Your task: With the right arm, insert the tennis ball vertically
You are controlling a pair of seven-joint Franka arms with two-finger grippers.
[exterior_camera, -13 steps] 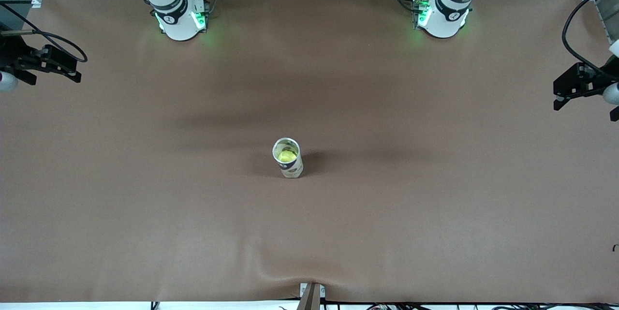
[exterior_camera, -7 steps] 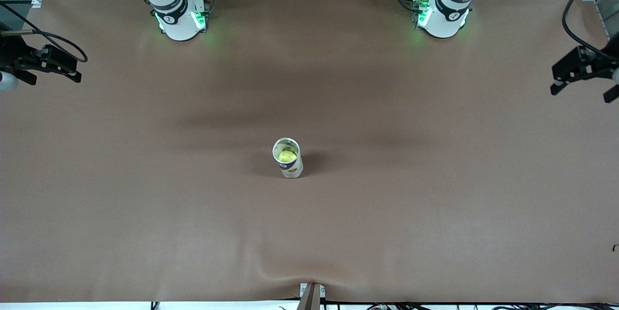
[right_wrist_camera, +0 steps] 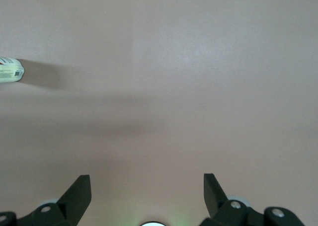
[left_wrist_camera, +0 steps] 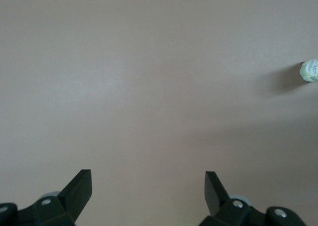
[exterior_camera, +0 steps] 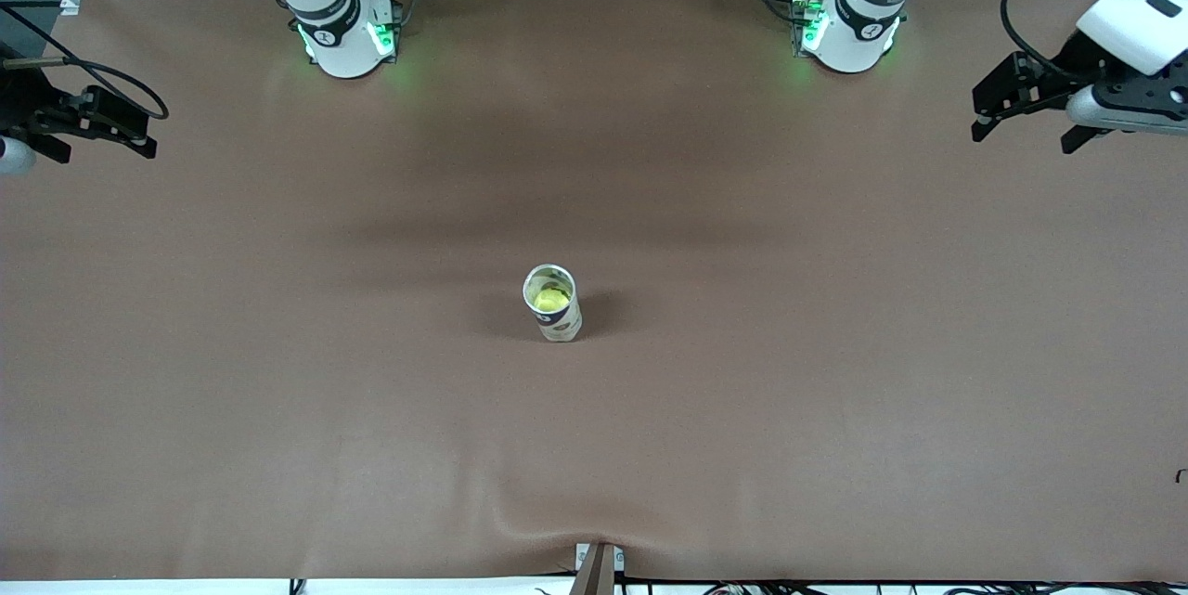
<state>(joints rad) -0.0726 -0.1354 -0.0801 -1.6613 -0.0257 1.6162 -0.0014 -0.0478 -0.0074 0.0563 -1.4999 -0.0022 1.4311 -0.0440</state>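
A tall tube can (exterior_camera: 559, 322) stands upright on the middle of the brown table (exterior_camera: 835, 391), its mouth open at the top. A yellow-green tennis ball (exterior_camera: 551, 299) lies inside it, below the rim. My right gripper (exterior_camera: 102, 152) hangs open and empty over the right arm's end of the table. In the right wrist view its gripper (right_wrist_camera: 147, 181) has only bare cloth between its fingers, and the can (right_wrist_camera: 11, 69) shows far off at the edge. My left gripper (exterior_camera: 1021, 135) is open and empty over the left arm's end. The left wrist view shows its gripper (left_wrist_camera: 148, 179) and the distant can (left_wrist_camera: 310, 70).
The brown cloth has a raised wrinkle (exterior_camera: 557, 521) at the edge nearest the front camera. A small bracket (exterior_camera: 599, 567) sticks up there. The two arm bases (exterior_camera: 348, 38) (exterior_camera: 849, 33) stand along the edge farthest from the front camera.
The left gripper has swung inward from the table's end and toward the bases' edge, its white wrist coming into view. The right gripper, can and ball have not moved.
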